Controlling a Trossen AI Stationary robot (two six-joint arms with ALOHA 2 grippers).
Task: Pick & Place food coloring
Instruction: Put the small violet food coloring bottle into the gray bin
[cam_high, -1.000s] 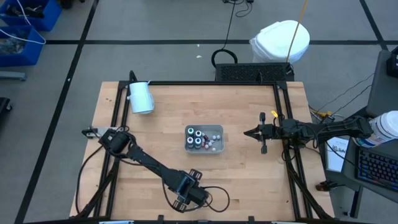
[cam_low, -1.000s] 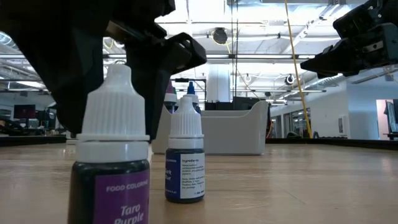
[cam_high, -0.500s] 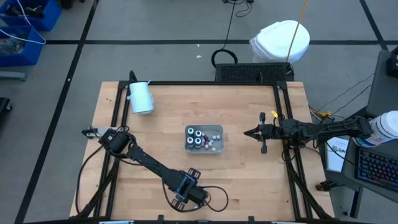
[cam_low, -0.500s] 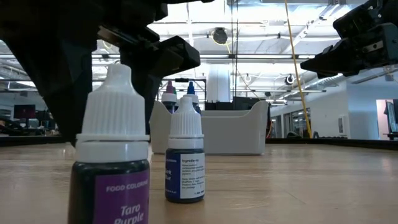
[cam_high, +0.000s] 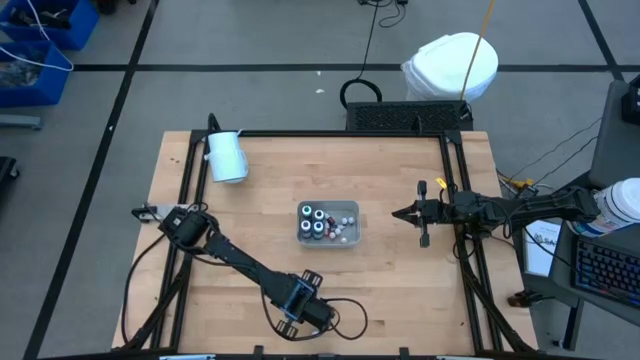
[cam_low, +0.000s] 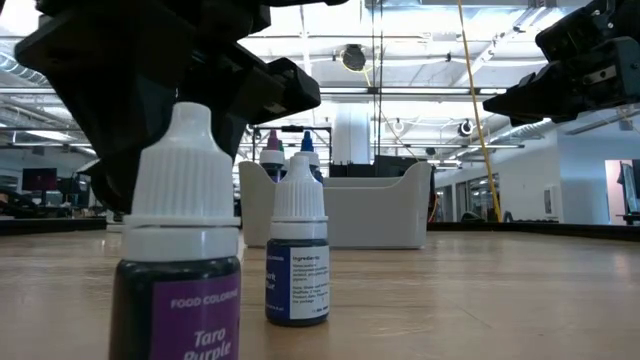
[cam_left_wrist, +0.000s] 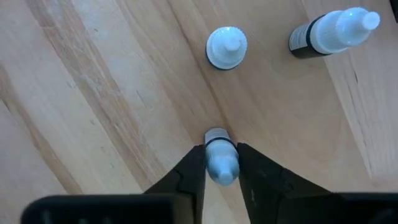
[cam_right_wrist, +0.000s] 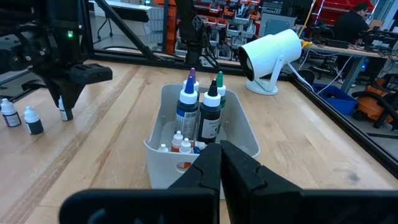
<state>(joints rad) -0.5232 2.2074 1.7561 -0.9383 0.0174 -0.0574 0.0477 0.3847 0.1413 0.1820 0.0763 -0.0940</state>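
Here, your left gripper (cam_left_wrist: 221, 168) sits low over the near edge of the wooden table (cam_high: 400, 260), and its two fingers (cam_left_wrist: 193, 171) are pinched on a small food coloring bottle (cam_left_wrist: 220, 163), one finger against each side of the bottle just under its white cap. Just ahead of that gripper you have two more loose bottles on the wood: one upright bottle (cam_left_wrist: 226, 47) seen cap-on, and beside it a second bottle (cam_left_wrist: 333, 32), dark-bodied with a white cap, which may be lying over, though you cannot tell for sure. From table height you see the purple-labelled bottle (cam_low: 180, 250) close up and a blue-labelled bottle (cam_low: 298, 250) standing a little behind it, with the left gripper's dark bulk hanging above them.

Your right gripper (cam_right_wrist: 221, 163) hovers off the table well away from the left one, its fingers pressed together and holding nothing. Directly ahead of it stands the pale grey tray (cam_right_wrist: 245, 134), with four tall dropper bottles (cam_right_wrist: 202, 106) upright inside and a cluster of tiny white bottles (cam_right_wrist: 181, 144) at their feet. Beyond the tray, near the far corner, you have a white cylinder (cam_right_wrist: 270, 53) on its stand.
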